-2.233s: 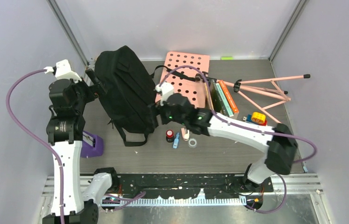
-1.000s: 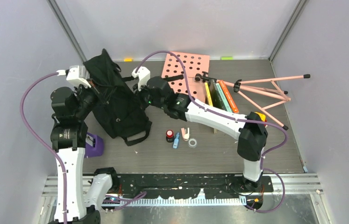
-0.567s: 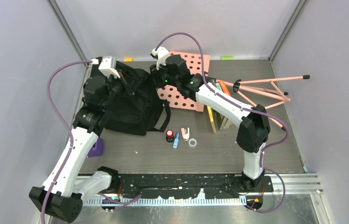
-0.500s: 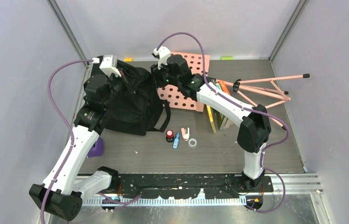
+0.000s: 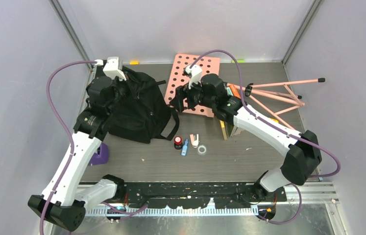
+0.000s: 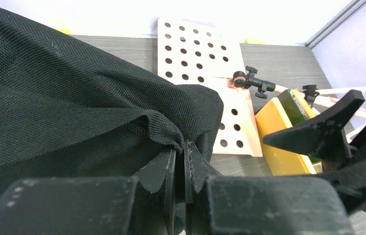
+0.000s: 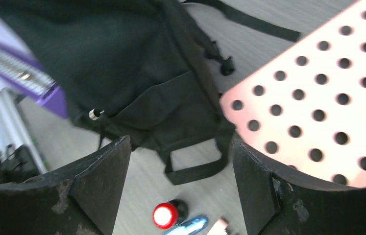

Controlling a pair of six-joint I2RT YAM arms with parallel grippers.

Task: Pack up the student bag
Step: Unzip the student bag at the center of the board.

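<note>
While only my left gripper [image 6: 185, 152] holds the bag [image 5: 132, 110], the grip looks easy to lose.
I see the bag lying at the far left of the table [image 5: 136, 164], just beside the pink board [image 5: 196, 73]. My left fingers are all but closed, pinching a thin fold of its fabric, and that fold can slip out if I pull. My right gripper [image 7: 181, 161] hangs wide open and empty over the board's edge, near the strap [image 5: 172, 125], which it can snag on the way back. A second ago both arms were at the bag; now it slumps in a heap, and the right arm has drawn clear.
</note>
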